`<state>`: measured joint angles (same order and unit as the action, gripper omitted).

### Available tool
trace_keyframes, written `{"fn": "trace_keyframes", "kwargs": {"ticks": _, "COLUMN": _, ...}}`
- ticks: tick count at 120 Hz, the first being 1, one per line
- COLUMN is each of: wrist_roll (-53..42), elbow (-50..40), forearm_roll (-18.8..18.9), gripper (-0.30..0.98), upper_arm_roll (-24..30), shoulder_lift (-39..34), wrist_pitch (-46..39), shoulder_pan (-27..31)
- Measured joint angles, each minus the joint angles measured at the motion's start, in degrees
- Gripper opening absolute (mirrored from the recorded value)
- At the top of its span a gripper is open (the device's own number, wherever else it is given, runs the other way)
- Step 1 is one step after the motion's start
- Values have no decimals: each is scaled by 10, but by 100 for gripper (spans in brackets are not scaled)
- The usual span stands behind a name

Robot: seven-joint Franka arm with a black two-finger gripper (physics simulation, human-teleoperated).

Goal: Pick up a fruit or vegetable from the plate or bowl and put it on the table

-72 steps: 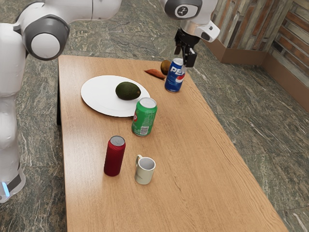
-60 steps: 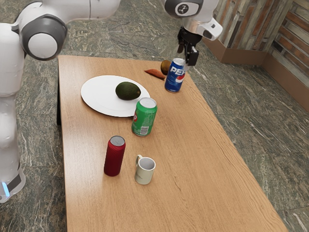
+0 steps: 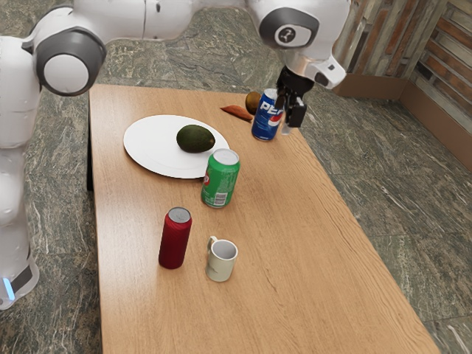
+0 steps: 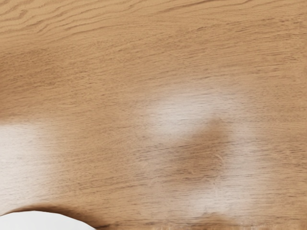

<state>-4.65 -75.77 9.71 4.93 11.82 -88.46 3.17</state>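
The avocado (image 3: pixel 195 139) lies on its side on the white plate (image 3: pixel 151 151), near the plate's rim at the exterior view's right, the wide flat dish giving it a steady bed; as the one piece of produce there, it is likely the one to lift. The gripper (image 3: pixel 288 118) is released and empty, its fingers apart, above the table (image 3: pixel 295 243) beside the blue can (image 3: pixel 265 124), by the surface's long edge at the exterior view's right, near its far corner. Being raised there probably spares the cans a knock, but a grasp needs it brought back over the plate, clear of the green can (image 3: pixel 220 178)
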Motion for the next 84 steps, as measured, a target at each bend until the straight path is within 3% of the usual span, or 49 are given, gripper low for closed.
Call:
{"fn": "trace_keyframes", "kwargs": {"ticks": 13, "wrist_roll": -23, "elbow": -32, "forearm_roll": -44, "gripper": 69, "upper_arm_roll": -5, "shoulder_lift": 21, "wrist_pitch": 8, "shoulder_pan": 26}}
{"fn": "trace_keyframes", "kwargs": {"ticks": 25, "wrist_roll": -68, "elbow": -51, "forearm_roll": -40, "gripper": 68, "upper_arm_roll": -12, "shoulder_lift": 25, "wrist_pitch": 2, "shoulder_pan": 69}}
{"fn": "trace_keyframes", "kwargs": {"ticks": 39, "wrist_roll": -135, "elbow": -228, "forearm_roll": -39, "gripper": 69, "upper_arm_roll": -61, "shoulder_lift": -76, "wrist_pitch": -94, "shoulder_pan": 91}}
{"fn": "trace_keyframes", "kwargs": {"ticks": 47, "wrist_roll": -169, "elbow": -280, "forearm_roll": -35, "gripper": 69, "upper_arm_roll": -85, "shoulder_lift": -104, "wrist_pitch": -140, "shoulder_pan": 104}}
{"fn": "trace_keyframes", "kwargs": {"ticks": 63, "wrist_roll": -229, "elbow": -276, "forearm_roll": -27, "gripper": 69, "upper_arm_roll": -94, "shoulder_lift": -58, "wrist_pitch": -211, "shoulder_pan": 151}}
{"fn": "trace_keyframes", "kwargs": {"ticks": 84, "wrist_roll": -292, "elbow": -280, "forearm_roll": -34, "gripper": 69, "upper_arm_roll": -91, "shoulder_lift": -39, "wrist_pitch": -259, "shoulder_pan": 135}}
